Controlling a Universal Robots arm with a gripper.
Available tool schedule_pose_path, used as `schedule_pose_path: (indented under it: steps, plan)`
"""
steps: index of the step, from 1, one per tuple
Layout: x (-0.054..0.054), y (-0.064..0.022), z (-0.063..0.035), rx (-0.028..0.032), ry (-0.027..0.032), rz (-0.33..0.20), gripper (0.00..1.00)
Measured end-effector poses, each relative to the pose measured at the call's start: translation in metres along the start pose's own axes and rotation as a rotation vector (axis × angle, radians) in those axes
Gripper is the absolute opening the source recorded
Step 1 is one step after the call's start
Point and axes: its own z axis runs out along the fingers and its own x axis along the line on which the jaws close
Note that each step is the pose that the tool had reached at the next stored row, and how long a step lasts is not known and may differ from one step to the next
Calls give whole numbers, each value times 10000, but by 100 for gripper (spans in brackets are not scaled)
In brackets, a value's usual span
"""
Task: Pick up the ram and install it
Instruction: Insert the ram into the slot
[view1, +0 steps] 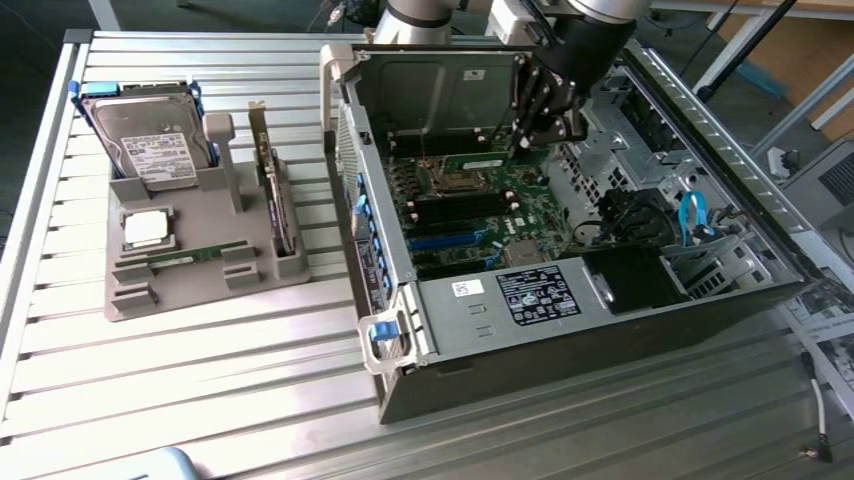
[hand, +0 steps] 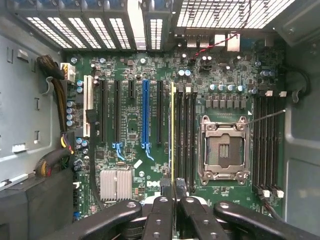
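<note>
The hand (hand: 174, 201) pinches the ram (hand: 173, 135) edge-on above the motherboard (hand: 131, 125), seemingly over the memory slots (hand: 186, 135) beside the processor socket (hand: 223, 150).

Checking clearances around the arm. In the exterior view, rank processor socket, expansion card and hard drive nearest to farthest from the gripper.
1. Processor socket, inside the case beside the gripper.
2. Expansion card, upright in the grey tray.
3. Hard drive, at the exterior view's left.
</note>
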Motion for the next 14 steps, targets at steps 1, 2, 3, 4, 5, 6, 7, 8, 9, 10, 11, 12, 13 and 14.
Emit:
schedule_pose_path:
  steps: [1,2,3,4,5,6,7,8,9,10,11,12,13,14]
  plan:
    - [0,0,16,0,0,1,12]
    - [1,-1,35,0,-1,2,12]
    - [1,-1,51,0,0,3,12]
    - [1,-2,68,0,-1,4,12]
    - [2,-3,86,0,-1,6,12]
    - [2,-3,105,1,-1,7,12]
    - [3,-4,125,1,-1,7,12]
    - [3,-4,144,0,0,9,12]
    - [3,-5,165,0,-1,10,12]
    - [4,-6,184,0,-1,11,12]
    - [4,-6,201,0,0,12,12]
    - [5,-7,220,0,-1,13,12]
    - [5,-7,237,1,-2,14,12]
    - [5,-8,254,1,-2,14,12]
